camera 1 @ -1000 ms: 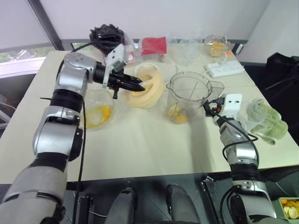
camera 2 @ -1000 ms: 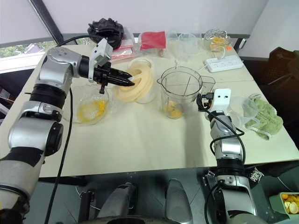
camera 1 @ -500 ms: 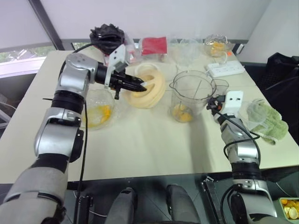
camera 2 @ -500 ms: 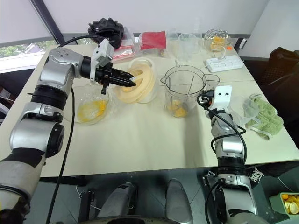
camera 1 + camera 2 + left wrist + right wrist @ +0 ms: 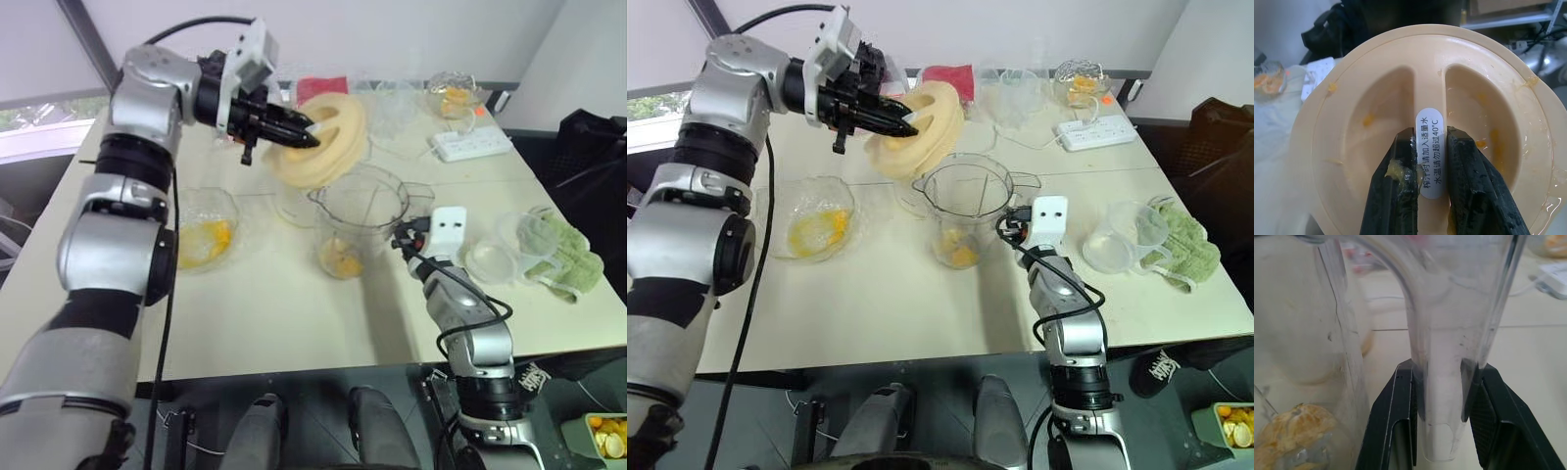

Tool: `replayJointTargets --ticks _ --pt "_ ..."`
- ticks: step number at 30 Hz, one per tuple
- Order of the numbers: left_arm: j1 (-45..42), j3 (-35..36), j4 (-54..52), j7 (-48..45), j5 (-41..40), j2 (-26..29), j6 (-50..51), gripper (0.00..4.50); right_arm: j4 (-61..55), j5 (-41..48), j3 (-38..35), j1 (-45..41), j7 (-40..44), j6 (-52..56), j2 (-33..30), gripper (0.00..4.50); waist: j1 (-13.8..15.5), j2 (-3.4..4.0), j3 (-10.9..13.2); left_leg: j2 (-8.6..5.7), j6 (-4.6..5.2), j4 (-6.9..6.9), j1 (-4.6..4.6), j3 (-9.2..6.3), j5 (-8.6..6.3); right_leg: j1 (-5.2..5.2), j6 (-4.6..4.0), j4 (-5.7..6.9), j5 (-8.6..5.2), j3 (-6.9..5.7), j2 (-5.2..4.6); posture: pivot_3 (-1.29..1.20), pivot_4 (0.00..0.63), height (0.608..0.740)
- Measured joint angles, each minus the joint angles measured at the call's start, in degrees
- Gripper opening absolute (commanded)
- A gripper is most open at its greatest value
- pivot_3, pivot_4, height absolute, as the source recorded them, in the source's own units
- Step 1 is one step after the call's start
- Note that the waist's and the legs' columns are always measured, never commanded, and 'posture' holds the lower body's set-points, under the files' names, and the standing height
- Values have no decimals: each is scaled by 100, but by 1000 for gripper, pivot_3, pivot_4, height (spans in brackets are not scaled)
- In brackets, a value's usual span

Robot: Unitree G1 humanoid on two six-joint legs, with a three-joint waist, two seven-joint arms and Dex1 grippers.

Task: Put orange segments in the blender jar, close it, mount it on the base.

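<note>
My left gripper (image 5: 302, 130) is shut on the centre ridge of the pale-yellow round lid (image 5: 323, 137) and holds it tilted in the air behind the blender jar (image 5: 358, 220). In the left wrist view its fingers (image 5: 1400, 166) pinch the labelled ridge of the lid (image 5: 1352, 98). The clear jar stands on the table with orange segments (image 5: 341, 259) at its bottom. My right gripper (image 5: 404, 235) is shut on the jar's side handle (image 5: 1442, 382). More orange segments (image 5: 208, 240) lie in a shallow clear bowl (image 5: 201, 211) at the left. The base is out of view.
A small clear tub (image 5: 292, 204) stands just behind the jar. At the right lie clear tubs (image 5: 490, 259) and a green cloth (image 5: 563, 257). A white power strip (image 5: 470, 145), a red packet (image 5: 321, 93), a black object (image 5: 227, 73) and a crinkled bowl (image 5: 453, 98) line the far edge.
My left gripper has lifted the lid higher. My right gripper has closed on the jar's handle and drawn the jar to the left and nearer.
</note>
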Motion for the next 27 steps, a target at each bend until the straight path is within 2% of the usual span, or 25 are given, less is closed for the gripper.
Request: replayJointTargets --ticks 8,11,19,23,27 --pt "-59 -550 128 -1 -245 -351 -171 253 -130 -476 498 82 78 8 -111 820 2 -1 0 0 0 1 -2 0 0 0 0 0 0 0 0 0 150 740" --pt "31 -1106 -213 0 -520 -376 -100 253 -131 -531 516 129 106 -74 -95 820 -4 -1 0 1 0 0 -1 0 0 0 0 0 0 1 0 0 150 740" --pt "350 -2714 -1276 0 -1421 350 44 253 -131 -569 466 237 124 -213 -85 820 2 0 0 1 0 0 0 -1 0 0 -1 0 0 3 0 0 150 740" --pt "350 -2938 -1288 -1 -1482 403 -54 253 -130 -594 451 241 124 -248 -89 820 28 0 0 0 0 3 -1 -1 0 3 -1 -2 0 3 0 0 150 740" --pt "349 -2933 -1139 -1 -1114 134 -50 253 -110 -596 449 246 120 -260 -83 820 18 0 0 0 1 3 -1 0 0 3 -1 -1 -1 3 0 0 150 740"
